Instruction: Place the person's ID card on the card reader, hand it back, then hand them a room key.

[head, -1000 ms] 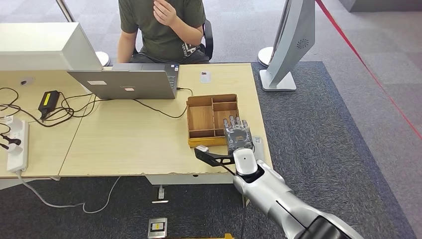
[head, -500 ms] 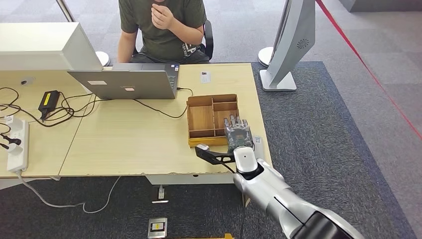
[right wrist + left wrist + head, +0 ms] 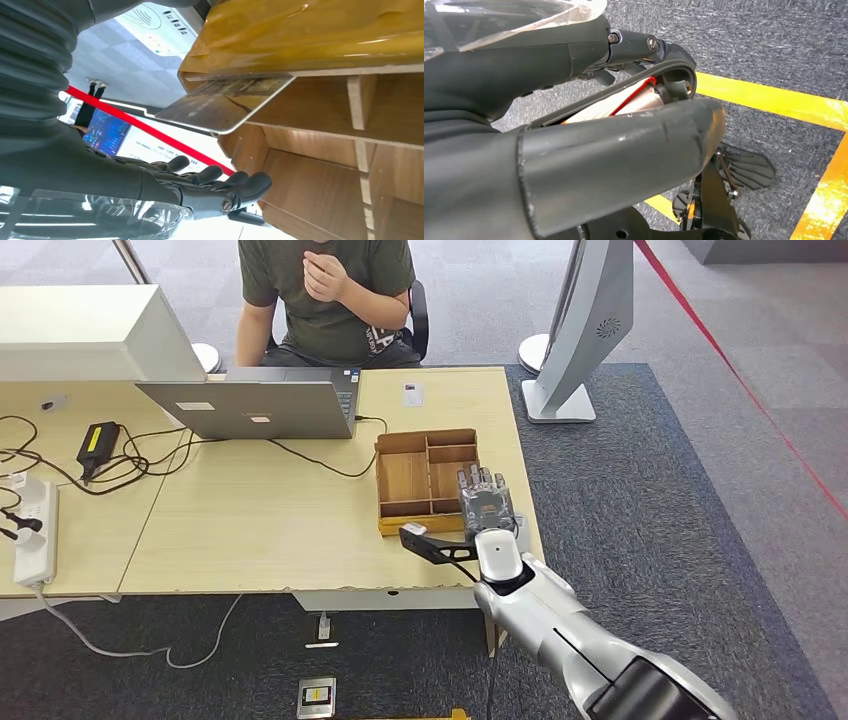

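The right hand point(image 3: 483, 508) hovers over the near right corner of the wooden tray point(image 3: 405, 478) on the desk point(image 3: 250, 520), palm down, fingers stretched out and slightly apart, thumb jutting left; it holds nothing. In the right wrist view a card point(image 3: 225, 105) sticks out of the tray's point(image 3: 320, 150) near compartment, just beside the hand's fingers point(image 3: 220, 175) but apart from them. Another small card point(image 3: 412, 394) lies on the far edge of the desk, well apart from the hand, in front of the seated person point(image 3: 325, 295). A laptop point(image 3: 255, 405) stands left of the tray. The left hand point(image 3: 574, 165) hangs above the carpet; I cannot tell how its fingers stand.
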`<state>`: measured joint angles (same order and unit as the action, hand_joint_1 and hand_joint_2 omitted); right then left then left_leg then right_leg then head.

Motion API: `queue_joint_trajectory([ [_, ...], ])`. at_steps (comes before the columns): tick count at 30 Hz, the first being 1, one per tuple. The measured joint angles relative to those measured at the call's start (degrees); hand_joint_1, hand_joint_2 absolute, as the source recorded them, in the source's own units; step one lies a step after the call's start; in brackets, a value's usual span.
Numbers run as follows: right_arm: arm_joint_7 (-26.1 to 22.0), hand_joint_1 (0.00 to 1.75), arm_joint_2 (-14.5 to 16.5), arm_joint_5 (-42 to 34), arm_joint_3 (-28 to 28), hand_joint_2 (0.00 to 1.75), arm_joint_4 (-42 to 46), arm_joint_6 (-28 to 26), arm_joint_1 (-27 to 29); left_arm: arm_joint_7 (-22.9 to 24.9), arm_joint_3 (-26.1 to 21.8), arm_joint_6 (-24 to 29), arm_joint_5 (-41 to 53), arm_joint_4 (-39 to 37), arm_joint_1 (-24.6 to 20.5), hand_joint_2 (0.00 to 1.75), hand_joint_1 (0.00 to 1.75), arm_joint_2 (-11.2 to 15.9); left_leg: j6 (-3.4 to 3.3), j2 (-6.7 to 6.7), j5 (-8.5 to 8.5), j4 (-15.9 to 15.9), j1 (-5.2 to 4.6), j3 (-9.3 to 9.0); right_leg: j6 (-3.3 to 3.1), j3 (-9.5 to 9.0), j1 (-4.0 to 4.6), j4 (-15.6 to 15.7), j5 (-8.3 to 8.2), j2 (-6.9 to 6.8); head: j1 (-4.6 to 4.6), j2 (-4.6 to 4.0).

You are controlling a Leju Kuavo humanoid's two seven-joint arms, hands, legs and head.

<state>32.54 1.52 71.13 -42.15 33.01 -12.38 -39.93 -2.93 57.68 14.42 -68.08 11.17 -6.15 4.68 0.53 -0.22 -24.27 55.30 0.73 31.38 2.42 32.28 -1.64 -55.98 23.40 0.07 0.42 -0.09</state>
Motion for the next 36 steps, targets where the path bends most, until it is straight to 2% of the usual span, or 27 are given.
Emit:
queue_joint_trajectory([
  [36, -1.66, 0.0, -1.96, -1.29, 1.15, 1.75, 0.41, 0.84, 0.0, -0.02, 0.03, -0.52, 1.83, 0.0, 0.0, 0.0, 0.0, 0.01, 0.0, 0.0, 0.0, 0.0, 0.0, -0.01, 0.0, -0.02, 0.0, 0.0, -0.01, 0.0, 0.0, 0.01],
])
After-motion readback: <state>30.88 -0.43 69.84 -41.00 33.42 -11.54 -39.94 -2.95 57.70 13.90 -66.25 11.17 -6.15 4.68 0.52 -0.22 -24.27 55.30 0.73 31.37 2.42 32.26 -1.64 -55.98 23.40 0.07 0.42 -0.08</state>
